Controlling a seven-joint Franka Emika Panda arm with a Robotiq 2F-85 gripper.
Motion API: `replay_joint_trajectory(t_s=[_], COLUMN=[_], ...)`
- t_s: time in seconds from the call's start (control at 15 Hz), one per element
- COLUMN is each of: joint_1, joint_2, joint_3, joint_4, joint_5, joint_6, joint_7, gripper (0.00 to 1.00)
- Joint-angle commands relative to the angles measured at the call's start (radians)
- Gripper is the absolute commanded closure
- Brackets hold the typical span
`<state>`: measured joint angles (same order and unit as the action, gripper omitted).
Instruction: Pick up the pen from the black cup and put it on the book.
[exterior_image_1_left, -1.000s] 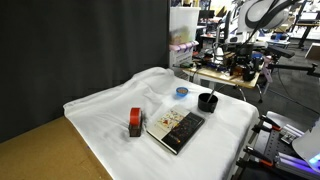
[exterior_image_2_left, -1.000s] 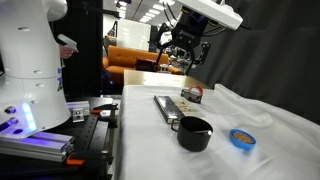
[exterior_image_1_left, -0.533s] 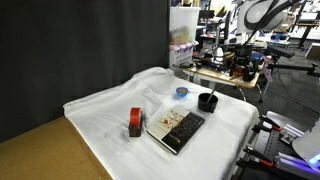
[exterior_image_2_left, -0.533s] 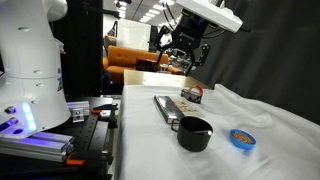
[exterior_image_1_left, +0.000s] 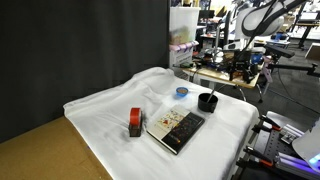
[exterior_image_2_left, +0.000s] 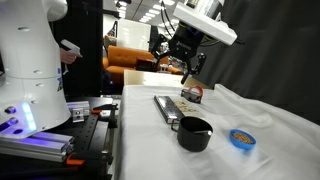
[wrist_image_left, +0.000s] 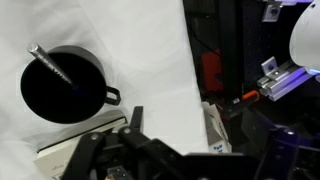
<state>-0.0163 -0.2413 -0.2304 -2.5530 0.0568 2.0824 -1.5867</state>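
Wrist view: the thin silvery pen (wrist_image_left: 60, 70) is seen leaning slantwise inside the squat, round black cup (wrist_image_left: 50, 100). It is not yet lifted, so the approach step is judged to be in hand. The cup is set near the worktop edge on the robot's side, just beside the flat, dark-covered book (exterior_image_1_left: 177, 130) with pale patches. The Robotiq gripper (exterior_image_2_left: 178, 64) is held high, well apart from the cup; it is fully spread. A descent over the pen's upper end is called for next.
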Motion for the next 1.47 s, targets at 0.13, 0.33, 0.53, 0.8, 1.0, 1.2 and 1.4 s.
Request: replay_joint_trajectory(t_s=[0.13,0.33,0.53,0.8,1.0,1.2,1.4], joint_1=[-0.036,-0.057,-0.069,-0.074,-0.073,-0.074,-0.075], joint_2=[0.157,0.228,0.23,0.25,0.243,0.253,0.287], joint_3=[0.005,0.017,0.032,0.038,0.038,0.045,0.049], joint_4=[0.05,0.084,0.08,0.097,0.089,0.088,0.107], joint_5=[0.01,0.008,0.0,-0.001,-0.012,0.0,0.013], joint_6=[0.139,0.202,0.207,0.21,0.212,0.227,0.26], joint_7=[-0.094,-0.116,-0.089,-0.088,-0.081,-0.075,-0.099], gripper=[0.0,0.0,0.0,0.0,0.0,0.0,0.0])
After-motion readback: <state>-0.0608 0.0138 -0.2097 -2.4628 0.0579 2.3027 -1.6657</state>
